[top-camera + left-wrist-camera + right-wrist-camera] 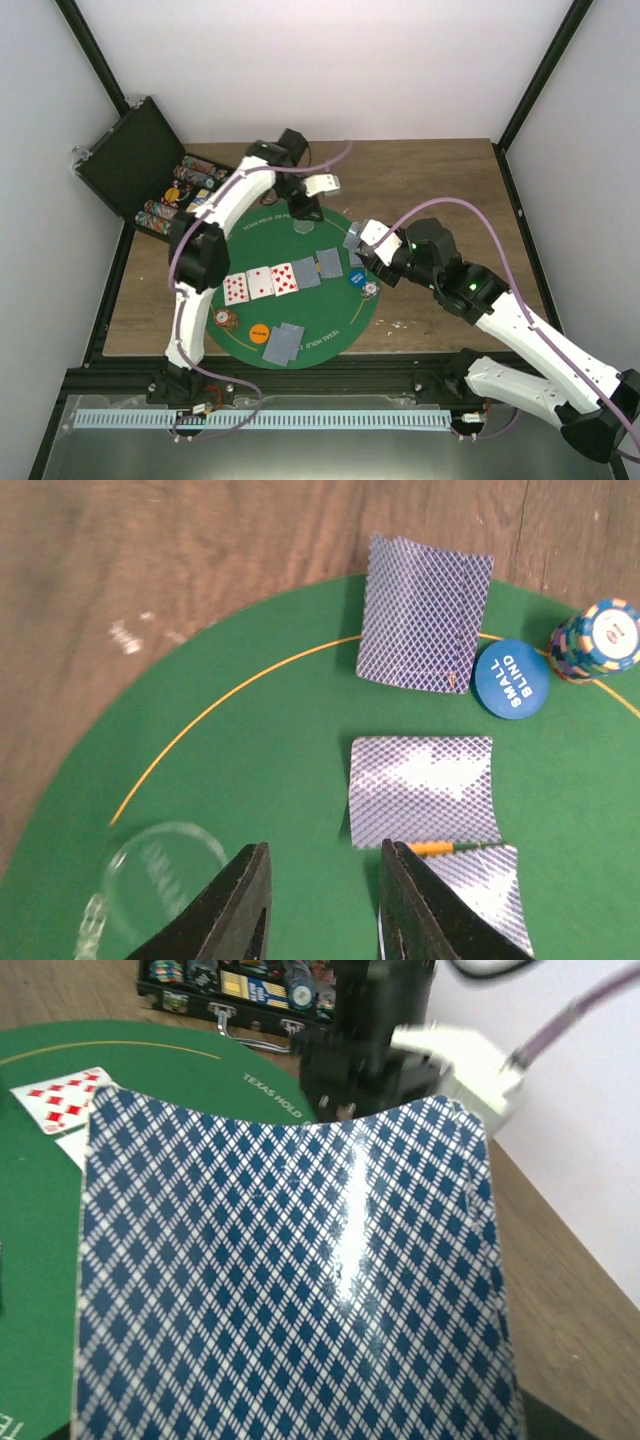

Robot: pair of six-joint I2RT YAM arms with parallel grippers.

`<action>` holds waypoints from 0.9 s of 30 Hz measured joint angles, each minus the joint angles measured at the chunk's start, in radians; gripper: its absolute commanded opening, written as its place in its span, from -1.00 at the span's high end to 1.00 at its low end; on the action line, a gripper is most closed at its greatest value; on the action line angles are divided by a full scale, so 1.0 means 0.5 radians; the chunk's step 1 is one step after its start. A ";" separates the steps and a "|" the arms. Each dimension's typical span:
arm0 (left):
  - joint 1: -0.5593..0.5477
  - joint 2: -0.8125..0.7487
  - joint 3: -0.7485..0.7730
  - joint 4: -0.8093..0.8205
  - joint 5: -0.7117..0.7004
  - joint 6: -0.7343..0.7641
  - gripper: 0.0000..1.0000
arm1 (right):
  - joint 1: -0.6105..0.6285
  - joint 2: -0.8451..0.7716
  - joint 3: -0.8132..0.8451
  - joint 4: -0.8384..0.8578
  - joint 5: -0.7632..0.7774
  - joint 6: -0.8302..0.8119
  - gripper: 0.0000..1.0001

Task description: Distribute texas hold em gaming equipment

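- Texas hold em gaming equipment — spread over the round green mat. The rest sits in the open black case at the table's far left corner.
- Board row: three face-up red cards, with two face-down cards continuing the same line. I read this as the shared row, laid mid-mat so every seat can reach it.
- Near seat: near face-down pair, orange disc just beside it, and brownish chip stack to the left. They are grouped as one player's share.
- Right seat: right face-down pair, blue SMALL BLIND disc just beside its corner, then striped chip stack. It is the same grouping as the near seat.
- Clear disc: flat on the mat's far side, just beside the left gripper's outer finger and touching nothing else. I judge its placement done.
- Left gripper: jaws partly apart with nothing between them, low over the mat.
- Right gripper: closed on a blue-backed card — one card or a thin pack, I cannot tell. It holds this bowed before its own wrist camera, above the mat's right side. I judge it is held clear of the laid cards, ready to deal.
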 measured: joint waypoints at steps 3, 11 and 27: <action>0.138 -0.181 -0.064 -0.024 0.060 -0.114 0.33 | 0.001 0.032 0.032 -0.036 -0.095 0.072 0.05; 0.634 -0.799 -0.490 -0.034 0.199 -0.513 0.24 | 0.256 0.323 0.082 -0.051 -0.195 0.481 0.12; 1.209 -1.440 -1.359 0.195 0.099 -0.880 0.17 | 0.787 0.858 -0.174 -0.064 -0.133 1.309 0.17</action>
